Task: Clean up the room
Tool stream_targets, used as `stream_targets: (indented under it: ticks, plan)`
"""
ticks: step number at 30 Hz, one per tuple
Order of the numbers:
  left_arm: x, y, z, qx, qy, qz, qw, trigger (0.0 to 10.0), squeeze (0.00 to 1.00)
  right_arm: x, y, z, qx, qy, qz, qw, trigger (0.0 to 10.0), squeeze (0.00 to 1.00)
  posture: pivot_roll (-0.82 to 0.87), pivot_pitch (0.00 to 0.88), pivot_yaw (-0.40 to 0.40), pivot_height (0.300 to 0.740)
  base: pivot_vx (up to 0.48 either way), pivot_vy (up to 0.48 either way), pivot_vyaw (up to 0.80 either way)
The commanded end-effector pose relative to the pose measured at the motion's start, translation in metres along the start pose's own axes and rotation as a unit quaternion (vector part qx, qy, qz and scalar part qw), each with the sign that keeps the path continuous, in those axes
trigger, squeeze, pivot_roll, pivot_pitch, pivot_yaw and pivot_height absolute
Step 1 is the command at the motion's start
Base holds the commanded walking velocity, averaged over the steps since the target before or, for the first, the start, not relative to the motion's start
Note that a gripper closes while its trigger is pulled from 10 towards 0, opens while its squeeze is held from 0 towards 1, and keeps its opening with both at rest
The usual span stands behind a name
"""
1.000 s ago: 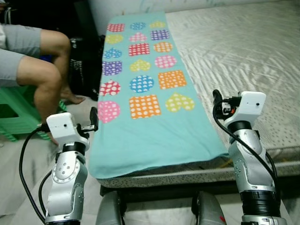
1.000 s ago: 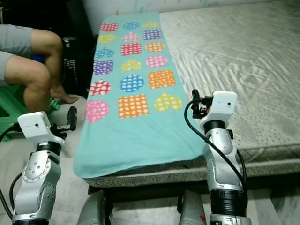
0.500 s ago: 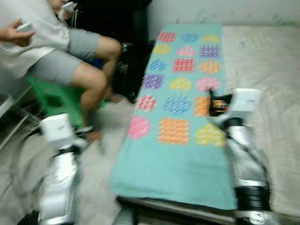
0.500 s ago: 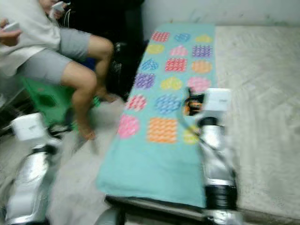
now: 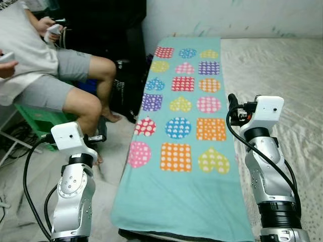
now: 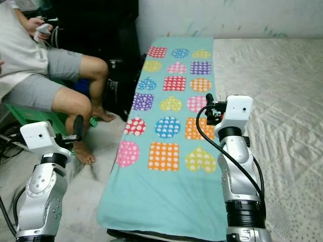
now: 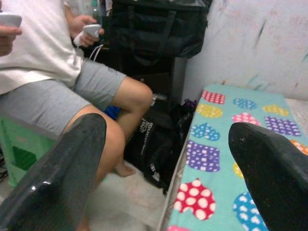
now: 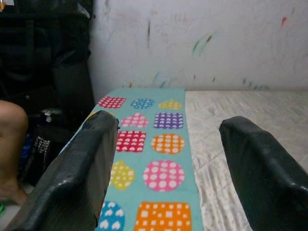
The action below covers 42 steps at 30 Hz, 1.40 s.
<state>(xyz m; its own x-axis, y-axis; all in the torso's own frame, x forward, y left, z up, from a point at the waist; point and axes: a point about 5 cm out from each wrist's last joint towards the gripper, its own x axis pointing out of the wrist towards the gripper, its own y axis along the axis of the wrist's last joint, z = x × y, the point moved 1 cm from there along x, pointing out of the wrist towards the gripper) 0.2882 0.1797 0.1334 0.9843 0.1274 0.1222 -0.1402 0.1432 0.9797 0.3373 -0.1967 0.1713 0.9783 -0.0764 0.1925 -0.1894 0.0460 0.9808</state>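
The left gripper point(image 7: 163, 159) hung with its two black fingers point(image 7: 57, 178) spread wide and nothing between them — beyond the tips sat a person point(image 5: 35, 65) on a green stool point(image 5: 35, 118), knees toward the bed, a small white device in one hand point(image 7: 86, 30). Behind the person stood a dark bag point(image 7: 159, 26) against the wall, and more dark bags sat on the floor beside the bed's edge. The right gripper point(image 8: 163, 168) was likewise held wide apart and empty, raised over the bed; ahead of its fingertips point(image 8: 103, 125) the turquoise blanket point(image 5: 184, 136) ran lengthwise away toward the scuffed white wall point(image 8: 192, 43), lying flat along the bed's left side, printed with rows of dotted hearts, circles and squares in many colours. To the right of those fingers lay the bare quilted mattress point(image 5: 282, 65), pale and wrinkled. The left gripper's fingers pointed past the blanket's left edge, which draped slightly over the side of the bed.
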Motion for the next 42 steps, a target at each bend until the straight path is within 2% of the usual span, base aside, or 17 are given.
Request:
stream_targets:
  ticks: [1, 7, 36, 37, 38, 40, 42]
  plan:
    - [-0.001, -0.004, -0.002, 0.000, 0.004, -0.013, 1.000, 10.0, 0.00, 0.000, 0.002, -0.003, 0.001, 0.008, 0.007, 1.000, 10.0, 0.00, -0.17, 0.000, 0.111, 0.740, 0.000, 0.000, 0.00]
    - [-0.001, -0.009, 0.000, -0.010, 0.010, -0.025, 1.000, 10.0, 0.00, 0.003, 0.002, -0.009, -0.001, 0.019, 0.005, 1.000, 10.0, 0.00, -0.17, 0.000, 0.117, 0.740, 0.000, 0.000, 0.00]
    - [-0.001, -0.010, 0.000, -0.010, 0.011, -0.027, 1.000, 10.0, 0.00, 0.004, 0.002, -0.010, -0.002, 0.021, 0.004, 1.000, 10.0, 0.00, -0.17, 0.000, 0.117, 0.740, 0.000, 0.000, 0.00]
    - [-0.003, -0.015, 0.004, -0.012, -0.001, -0.033, 0.999, 10.0, 0.00, -0.016, -0.022, -0.041, 0.035, 0.027, -0.040, 0.998, 10.0, 0.00, -0.18, 0.000, 0.092, 0.740, 0.000, 0.000, 0.00]
    - [-0.003, -0.015, 0.004, -0.012, -0.001, -0.033, 0.999, 10.0, 0.00, -0.016, -0.022, -0.041, 0.035, 0.027, -0.040, 0.998, 10.0, 0.00, -0.18, 0.000, 0.092, 0.740, 0.000, 0.000, 0.00]
    - [-0.006, -0.020, 0.008, -0.013, -0.012, -0.041, 0.999, 10.0, 0.00, -0.024, -0.029, -0.053, 0.046, 0.026, -0.057, 0.997, 10.0, 0.00, -0.19, 0.000, 0.094, 0.740, 0.000, 0.000, 0.00]
    - [-0.007, -0.022, 0.010, -0.013, -0.017, -0.044, 0.999, 10.0, 0.00, -0.023, -0.029, -0.053, 0.040, 0.027, -0.056, 0.997, 10.0, 0.00, -0.19, 0.000, 0.092, 0.740, 0.000, 0.000, 0.00]
